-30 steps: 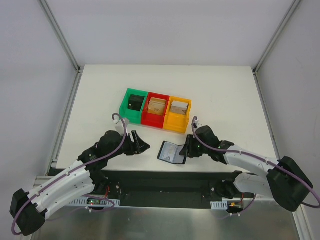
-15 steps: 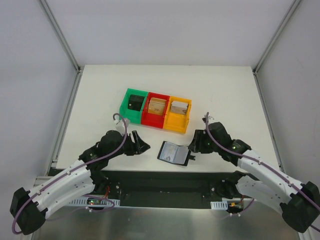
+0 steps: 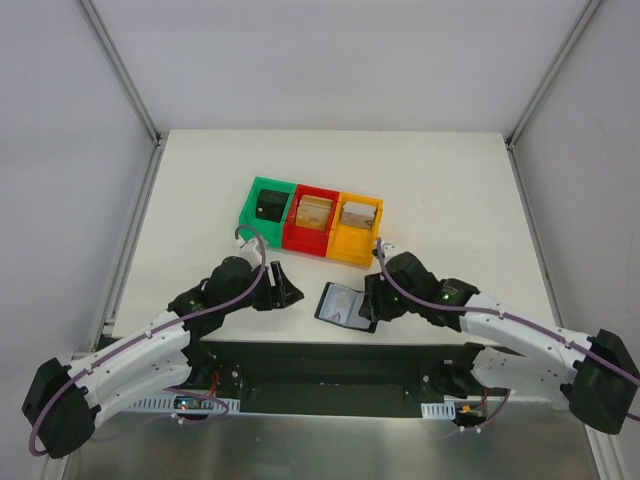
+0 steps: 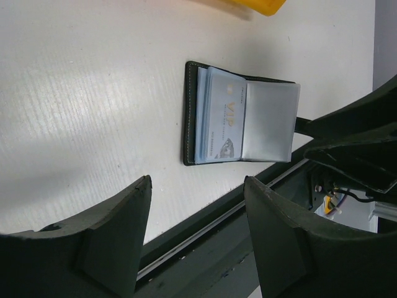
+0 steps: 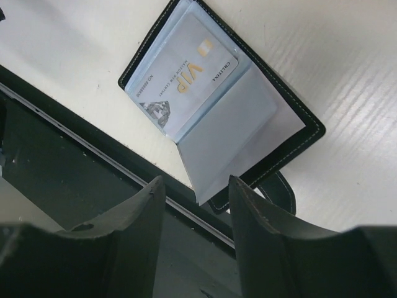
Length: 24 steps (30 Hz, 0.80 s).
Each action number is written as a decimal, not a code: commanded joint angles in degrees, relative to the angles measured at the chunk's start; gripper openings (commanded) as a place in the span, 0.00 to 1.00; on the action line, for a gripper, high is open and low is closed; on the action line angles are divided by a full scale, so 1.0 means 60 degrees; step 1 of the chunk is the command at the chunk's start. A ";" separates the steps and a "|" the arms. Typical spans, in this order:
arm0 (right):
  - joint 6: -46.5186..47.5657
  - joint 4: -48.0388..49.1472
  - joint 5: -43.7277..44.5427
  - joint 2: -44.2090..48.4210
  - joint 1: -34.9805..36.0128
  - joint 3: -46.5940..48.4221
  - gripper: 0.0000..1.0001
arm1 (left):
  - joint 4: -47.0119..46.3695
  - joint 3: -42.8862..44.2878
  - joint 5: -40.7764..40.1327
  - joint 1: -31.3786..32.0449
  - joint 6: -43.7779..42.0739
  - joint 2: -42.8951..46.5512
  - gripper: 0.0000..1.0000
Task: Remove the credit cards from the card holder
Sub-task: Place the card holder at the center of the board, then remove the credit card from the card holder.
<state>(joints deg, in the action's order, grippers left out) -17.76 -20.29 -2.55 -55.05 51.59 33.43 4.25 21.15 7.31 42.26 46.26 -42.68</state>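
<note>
On the near side of the row of bins (image 3: 305,243), close to the counter's (image 3: 450,200) front edge, both arms come in low. The left gripper (image 3: 287,288) sits out from the green end of that row, its fingers spread and empty, aimed across at the work. The right gripper (image 3: 372,300) sits out from the yellow end, its fingers likewise released with nothing between them. The right gripper's tips are over the outer margin of the card holder (image 3: 343,303), though I cannot tell whether they touch it. The card holder lies flat and spread open on the counter between the two grippers, nearward of the red and yellow bins and apart from them. It is a thin black bifold with pale stitching round its border and a small strap tab (image 5: 280,191) poking out at one edge. Inside, a glossy plastic sleeve (image 5: 239,133) covers one half. A pale card (image 5: 186,81) printed VIP lies in the other half, seemingly with more card or sleeve edges stacked beneath it. No card is out yet, so I judge the step to be the approach for the first extraction. The next move probably calls for one gripper to pin the cover down while the other closes on the card's exposed edge and slides it along its pocket. A thin, slick card looks hard to pinch without dragging the light holder. Farthest back, in the row's green end, sits a chunky black block (image 3: 266,205), not the thing wanted.
</note>
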 commanded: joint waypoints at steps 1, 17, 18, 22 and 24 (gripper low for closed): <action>-0.0160 0.0658 -0.0191 -0.0726 0.0117 0.0098 0.46 | -0.0620 0.0357 0.0363 -0.0100 -0.0020 -0.0226 0.59; -0.0088 0.0716 0.1053 -0.2587 0.0000 -0.0342 0.30 | -0.1558 -0.0140 0.0701 -0.0086 0.0171 -0.0359 0.59; 0.0000 0.0716 0.1083 -0.2719 -0.0029 -0.0313 0.29 | -0.1544 -0.0184 0.0671 -0.0100 0.0185 -0.0329 0.59; 0.0468 0.0804 0.1317 -0.3188 -0.0044 -0.0094 0.27 | -0.1558 -0.0316 0.0554 -0.0100 0.0244 -0.0139 0.59; 0.0674 0.0833 0.1362 -0.3378 -0.0073 0.0038 0.27 | -0.1558 -0.0389 0.0525 -0.0086 0.0259 -0.0095 0.59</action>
<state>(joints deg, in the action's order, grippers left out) -17.39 -16.62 1.02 -71.79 51.77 32.62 -3.09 19.57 10.33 42.26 47.18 -44.49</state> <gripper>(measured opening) 0.275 0.592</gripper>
